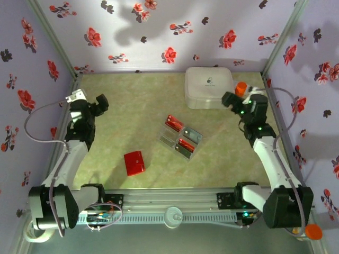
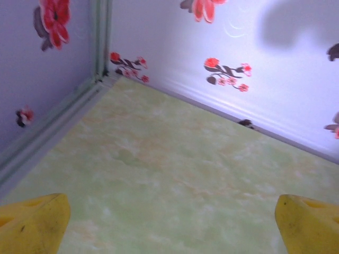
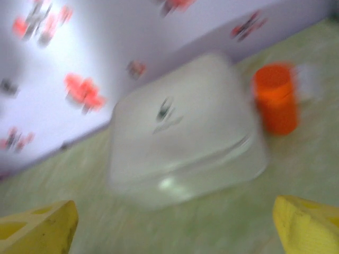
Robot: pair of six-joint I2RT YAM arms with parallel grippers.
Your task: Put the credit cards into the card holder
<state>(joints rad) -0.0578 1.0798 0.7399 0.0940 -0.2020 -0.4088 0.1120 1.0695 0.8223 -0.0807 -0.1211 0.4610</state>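
The red card holder [image 1: 134,163] lies closed on the green table, left of centre near the front. The credit cards sit in a clear compartment tray [image 1: 180,137]: red cards [image 1: 174,123] [image 1: 186,144] and a grey one [image 1: 193,136]. My left gripper [image 1: 100,103] hovers at the back left, far from both. In the left wrist view it [image 2: 172,227] is open, yellow fingertips [image 2: 32,225] wide apart over bare table. My right gripper [image 1: 231,100] is at the back right, beside the white box. In the right wrist view it [image 3: 172,230] is open and empty, facing that box; the view is blurred.
A white square box [image 1: 208,87] [image 3: 183,132] stands at the back right, with an orange cylinder [image 1: 241,88] [image 3: 275,98] just to its right. Flowered walls enclose the table on three sides. The left gripper faces the back left corner [image 2: 100,79].
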